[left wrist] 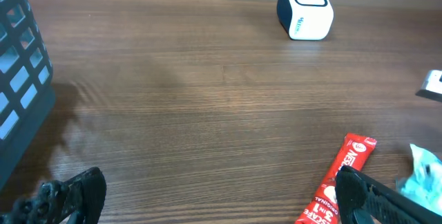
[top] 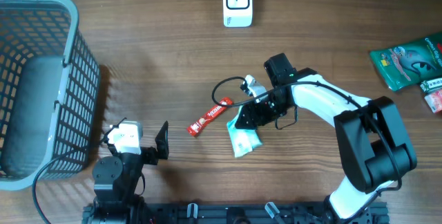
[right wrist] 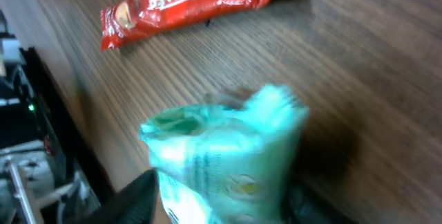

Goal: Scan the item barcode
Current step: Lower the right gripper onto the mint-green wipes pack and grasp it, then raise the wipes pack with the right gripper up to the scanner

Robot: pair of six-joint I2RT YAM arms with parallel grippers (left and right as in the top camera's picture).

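Left gripper [left wrist: 221,213] hangs spread wide at lower left. Beside the red sachet [top: 210,117] at centre frame, the right gripper [top: 245,126] straddles the teal packet [top: 246,143]; a firm clamp cannot be confirmed. Pinching squarely, barcode outward, should suit the scanner [top: 237,3] at top centre.

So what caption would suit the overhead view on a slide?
Right gripper closes on a pale green packet beside a red Nescafe stick, with the white scanner across the wooden table.
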